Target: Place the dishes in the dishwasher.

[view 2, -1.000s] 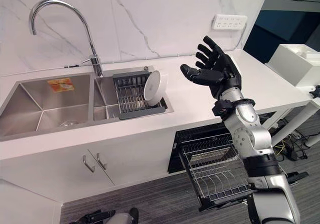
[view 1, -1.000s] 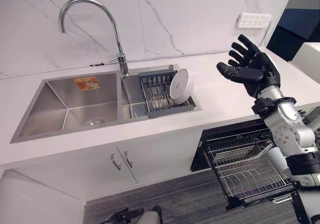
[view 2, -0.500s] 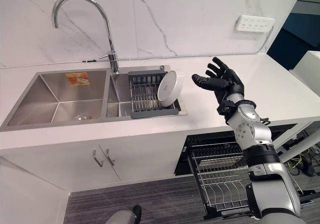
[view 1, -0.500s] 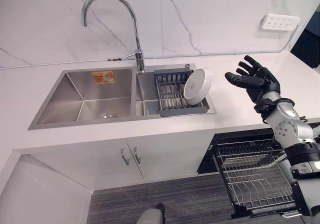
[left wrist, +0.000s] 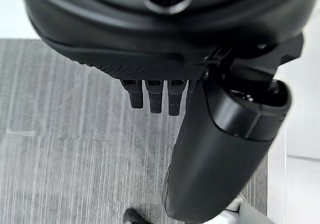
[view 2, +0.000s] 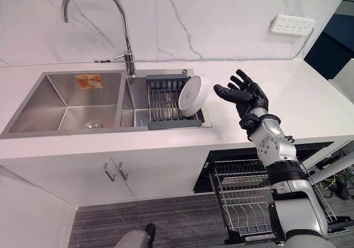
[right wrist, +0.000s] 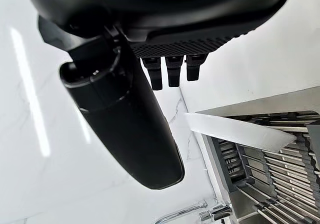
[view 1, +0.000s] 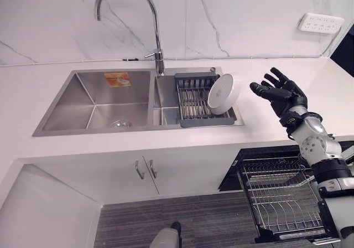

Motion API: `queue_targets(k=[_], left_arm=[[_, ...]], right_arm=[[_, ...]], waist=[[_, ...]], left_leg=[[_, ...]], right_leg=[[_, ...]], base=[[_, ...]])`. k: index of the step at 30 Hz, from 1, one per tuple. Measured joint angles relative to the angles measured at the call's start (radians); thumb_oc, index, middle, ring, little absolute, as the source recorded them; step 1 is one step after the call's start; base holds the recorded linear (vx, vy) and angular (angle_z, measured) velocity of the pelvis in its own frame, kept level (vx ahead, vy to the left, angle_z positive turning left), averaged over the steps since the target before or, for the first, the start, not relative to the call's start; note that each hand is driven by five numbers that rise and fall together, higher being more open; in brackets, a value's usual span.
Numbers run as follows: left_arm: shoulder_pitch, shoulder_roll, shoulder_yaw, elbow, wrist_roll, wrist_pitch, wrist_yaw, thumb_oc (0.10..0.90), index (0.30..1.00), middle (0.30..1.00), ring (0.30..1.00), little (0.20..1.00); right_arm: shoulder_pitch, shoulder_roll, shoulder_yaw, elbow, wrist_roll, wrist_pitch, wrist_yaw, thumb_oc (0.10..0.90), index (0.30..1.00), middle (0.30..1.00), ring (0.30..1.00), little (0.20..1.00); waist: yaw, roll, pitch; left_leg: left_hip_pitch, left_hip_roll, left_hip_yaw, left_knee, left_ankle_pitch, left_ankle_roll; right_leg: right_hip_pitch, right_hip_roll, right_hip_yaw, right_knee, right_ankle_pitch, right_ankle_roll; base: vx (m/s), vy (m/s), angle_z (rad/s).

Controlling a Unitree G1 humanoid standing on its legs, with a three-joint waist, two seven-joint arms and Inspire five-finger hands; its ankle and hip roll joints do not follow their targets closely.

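A white dish (view 1: 222, 93) stands on edge at the right end of a grey drying rack (view 1: 196, 98) set over the right sink basin. My right hand (view 1: 280, 93) hovers open above the counter just right of the dish, fingers spread, palm toward it, holding nothing. In the right wrist view the dish (right wrist: 235, 131) shows edge-on past the straight fingers (right wrist: 170, 71), with the rack (right wrist: 270, 176) beyond. The dishwasher's lower rack (view 1: 279, 201) is pulled out below the counter, wire and bare. My left hand (left wrist: 165, 91) hangs over the floor with straight fingers.
A steel double sink (view 1: 99, 101) with a tall curved tap (view 1: 152, 21) is sunk into the white counter (view 1: 265, 123). A wall socket (view 1: 319, 24) sits on the marble backsplash. Cabinet doors with handles (view 1: 145, 169) lie under the sink.
The camera has shifted, so the whole scene sits differently. My right hand has come lower and nearer to the dish, still open. The dish has stayed in the rack.
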Motion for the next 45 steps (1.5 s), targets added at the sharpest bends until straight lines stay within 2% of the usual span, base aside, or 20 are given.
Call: queue_targets(k=[5, 13, 19, 21, 24, 26, 28, 45], left_arm=[[-0.001, 0.002, -0.011, 0.003, 0.018, -0.018, 0.001, 0.8, 0.9, 0.9, 0.9, 0.9], [0.015, 0.004, -0.005, 0.006, 0.02, -0.047, 0.003, 0.8, 0.9, 0.9, 0.9, 0.9], [0.027, 0.005, 0.003, 0.003, 0.026, -0.046, 0.003, 0.8, 0.9, 0.9, 0.9, 0.9], [0.024, 0.005, 0.002, -0.006, 0.025, -0.044, 0.002, 0.8, 0.9, 0.9, 0.9, 0.9], [0.026, 0.006, 0.002, -0.046, 0.025, -0.038, 0.0, 0.8, 0.9, 0.9, 0.9, 0.9], [0.028, 0.008, 0.002, -0.058, 0.026, -0.034, -0.001, 0.8, 0.9, 0.9, 0.9, 0.9], [0.036, 0.01, 0.001, -0.066, 0.026, -0.017, -0.009, 0.8, 0.9, 0.9, 0.9, 0.9], [0.051, 0.011, 0.001, -0.096, 0.026, -0.005, -0.016, 0.8, 0.9, 0.9, 0.9, 0.9]], right_arm=[[-0.012, 0.025, -0.003, 0.038, 0.001, -0.012, -0.008, 0.8, 0.9, 0.9, 0.9, 0.9], [-0.019, 0.084, -0.003, 0.105, 0.001, -0.028, -0.007, 0.8, 0.9, 0.9, 0.9, 0.9], [-0.019, 0.093, -0.006, 0.104, 0.001, -0.057, -0.009, 0.8, 0.9, 0.9, 0.9, 0.9], [-0.02, 0.093, -0.029, 0.104, 0.009, -0.074, -0.018, 0.8, 0.9, 0.9, 0.9, 0.9], [-0.039, 0.086, -0.065, 0.104, 0.022, -0.1, -0.034, 0.8, 0.9, 0.9, 0.9, 0.9], [-0.056, 0.081, -0.066, 0.105, 0.022, -0.112, -0.046, 0.8, 0.9, 0.9, 0.9, 0.9], [-0.058, 0.081, -0.066, 0.105, 0.022, -0.119, -0.053, 0.8, 0.9, 0.9, 0.9, 0.9], [-0.057, 0.099, -0.066, 0.108, 0.04, -0.136, -0.079, 0.8, 0.9, 0.9, 0.9, 0.9]], waist=[[0.007, 0.009, 0.024], [0.056, 0.009, 0.025], [0.058, 0.006, 0.028], [0.063, 0.016, 0.036], [0.08, 0.05, 0.065], [0.08, 0.061, 0.074], [0.081, 0.06, 0.075], [0.083, 0.055, 0.078]], left_leg=[[0.001, -0.004, -0.011, 0.011, -0.007, 0.001], [-0.001, -0.029, -0.026, 0.02, -0.023, 0.011], [-0.026, -0.045, -0.039, 0.051, -0.046, 0.019], [-0.036, -0.049, -0.05, 0.056, -0.045, 0.019], [-0.038, -0.052, -0.055, 0.06, -0.045, 0.019], [-0.042, -0.054, -0.06, 0.061, -0.04, 0.023], [-0.042, -0.055, -0.062, 0.061, -0.038, 0.026], [-0.036, -0.055, -0.061, 0.062, -0.033, 0.027]], right_leg=[[0.018, 0.0, -0.013, -0.007, 0.0, 0.0], [0.035, -0.015, -0.027, -0.016, -0.007, 0.009], [0.035, -0.027, -0.04, -0.016, -0.011, 0.019], [0.034, -0.027, -0.049, -0.015, -0.012, 0.02], [0.034, -0.028, -0.052, -0.013, -0.012, 0.021], [0.033, -0.029, -0.058, -0.012, -0.012, 0.021], [0.034, -0.029, -0.06, -0.012, -0.009, 0.028], [0.033, -0.031, -0.058, -0.01, -0.01, 0.027]], base=[[0.05, 0.0, 0.07], [0.1, 0.003, 0.09], [0.07, -0.003, 0.08], [0.04, -0.013, 0.15], [0.02, 0.007, 0.05], [0.01, 0.013, 0.07], [0.03, 0.001, 0.04], [0.0, -0.001, 0.0]])
